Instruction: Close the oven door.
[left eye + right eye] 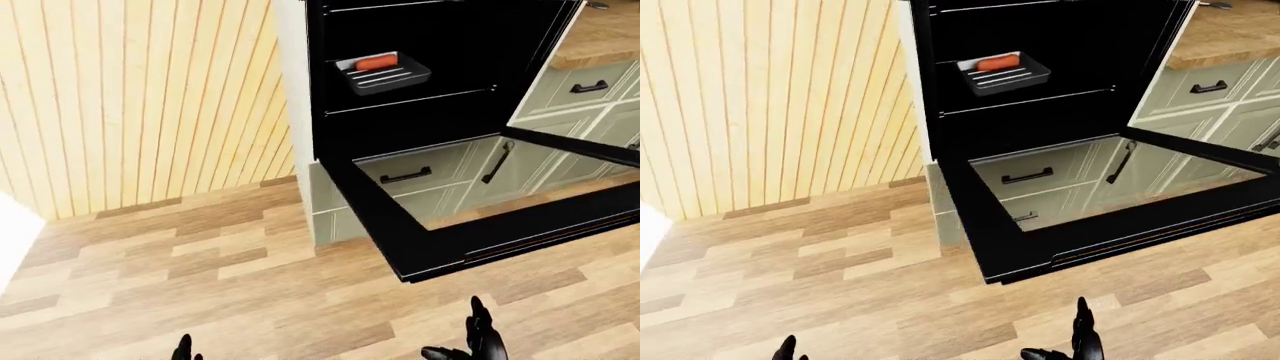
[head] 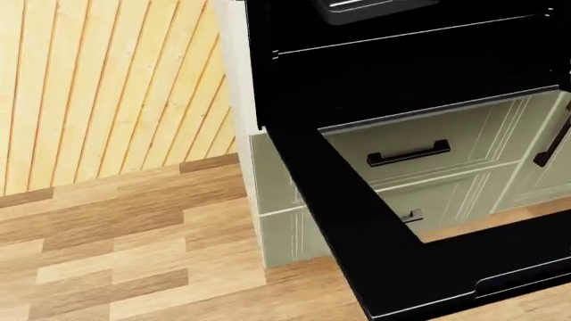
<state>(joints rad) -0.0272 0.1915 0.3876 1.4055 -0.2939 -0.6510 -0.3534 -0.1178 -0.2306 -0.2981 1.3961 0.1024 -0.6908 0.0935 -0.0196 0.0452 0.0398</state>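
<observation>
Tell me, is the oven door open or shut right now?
Open. The oven door is swung down flat over the wooden floor, and the cavity above it shows a tray on the rack.

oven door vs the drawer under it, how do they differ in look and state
The oven door is black with a glass pane and hangs open, lying flat over the floor; the drawer below is pale green, panelled and shut. The door's handle runs along its whole free edge; the drawer's is a short bar. Both handles are black.
</observation>
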